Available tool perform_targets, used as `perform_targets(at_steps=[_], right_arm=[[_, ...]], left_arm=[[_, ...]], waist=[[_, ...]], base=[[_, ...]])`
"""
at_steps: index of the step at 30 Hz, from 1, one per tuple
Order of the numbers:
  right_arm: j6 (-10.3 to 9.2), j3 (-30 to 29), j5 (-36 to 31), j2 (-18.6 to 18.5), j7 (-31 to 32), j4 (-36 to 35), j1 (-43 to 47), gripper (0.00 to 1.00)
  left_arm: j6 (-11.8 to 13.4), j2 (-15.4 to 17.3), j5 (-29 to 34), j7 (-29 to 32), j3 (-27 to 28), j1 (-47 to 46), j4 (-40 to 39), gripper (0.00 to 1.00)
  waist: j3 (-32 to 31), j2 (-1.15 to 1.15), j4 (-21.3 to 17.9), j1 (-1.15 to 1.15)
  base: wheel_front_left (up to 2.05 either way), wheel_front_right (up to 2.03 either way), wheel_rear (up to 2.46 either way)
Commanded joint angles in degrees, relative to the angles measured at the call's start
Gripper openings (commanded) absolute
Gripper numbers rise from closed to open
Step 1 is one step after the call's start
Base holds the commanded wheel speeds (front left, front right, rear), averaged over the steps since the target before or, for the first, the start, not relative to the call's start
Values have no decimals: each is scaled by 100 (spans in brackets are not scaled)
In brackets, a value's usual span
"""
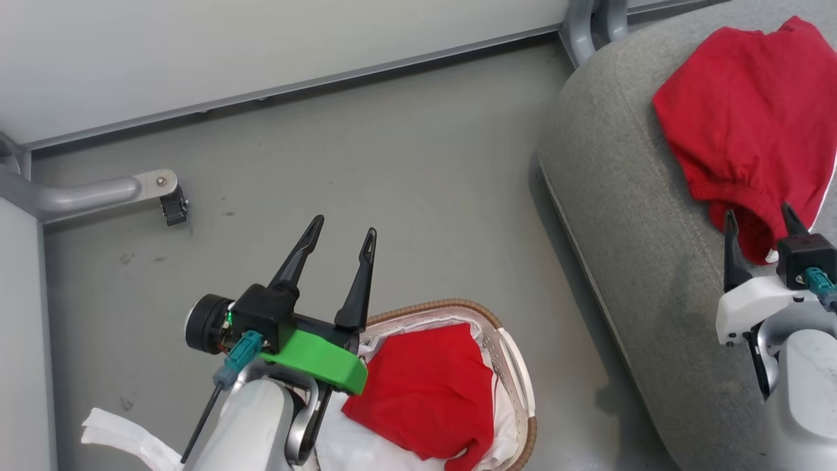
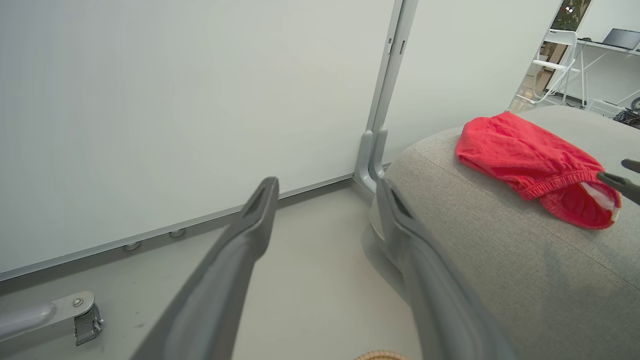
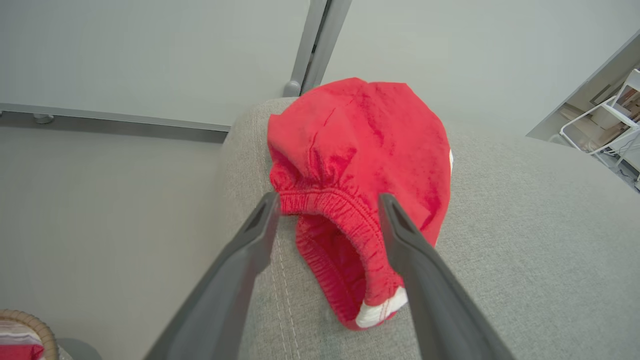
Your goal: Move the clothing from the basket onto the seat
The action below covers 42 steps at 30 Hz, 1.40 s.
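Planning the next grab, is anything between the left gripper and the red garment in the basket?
Nothing visible: the red garment lies uncovered in the basket, the open left gripper by its rim.

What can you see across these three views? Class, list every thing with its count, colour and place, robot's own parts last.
clothing: two, bright red; one on the seat, one in the basket
basket: one, white with tan rim, on the floor
lining: one, white, inside the basket
seat: one, grey, right of the basket
floor: grey
wall panels: pale, behind the floor
caster: one, black on a grey leg, left
chair: one, white, far background
left gripper: dark, open, above the basket's edge
right gripper: dark, open, either side of the seat garment's cuff
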Motion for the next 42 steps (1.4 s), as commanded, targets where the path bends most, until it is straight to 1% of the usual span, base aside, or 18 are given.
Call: perform_targets(at_steps=[1,5,11,16,20,25,28,35,42], right_arm=[[-8,47,36,-17,-10,-84,17,100],[-8,195,105,23,-10,-239,-197,100],[-8,486,258,127,-10,-207,-428,100],[-8,778,447,205,-10,-161,-457,100],[-7,987,634,232,-10,-178,-237,100],[-8,1362,1130,236,-10,-212,42,100],[-7,1546,1425,241,-10,-314,258,100],[-7,1840,1855,241,-10,-537,821,100],[-7,1932,2103,241,-10,-562,1211,100]], left_arm=[[-12,8,-10,-21,38,115,-14,100],[-13,0,-114,-21,181,177,-19,100],[-12,-13,-230,-21,461,299,31,100],[84,-17,-412,-21,738,466,-19,100],[186,-18,-515,-21,917,655,7,100],[305,-18,-564,-20,1172,959,19,100],[324,-18,-526,-19,1277,1137,16,100],[369,-19,-456,-14,1332,1450,24,100],[428,-18,-538,-14,1301,1622,-8,100]], waist=[[-95,0,12,0],[-277,0,88,0],[-563,0,363,0],[-735,0,612,0],[-869,0,795,0],[-1051,0,954,0],[-1152,0,1016,0],[-1369,0,1106,0],[-1454,0,1084,0]], base=[[0,0,0],[0,0,0],[0,0,0],[0,0,0],[0,0,0],[0,0,0],[0,0,0],[0,0,0],[0,0,0]])
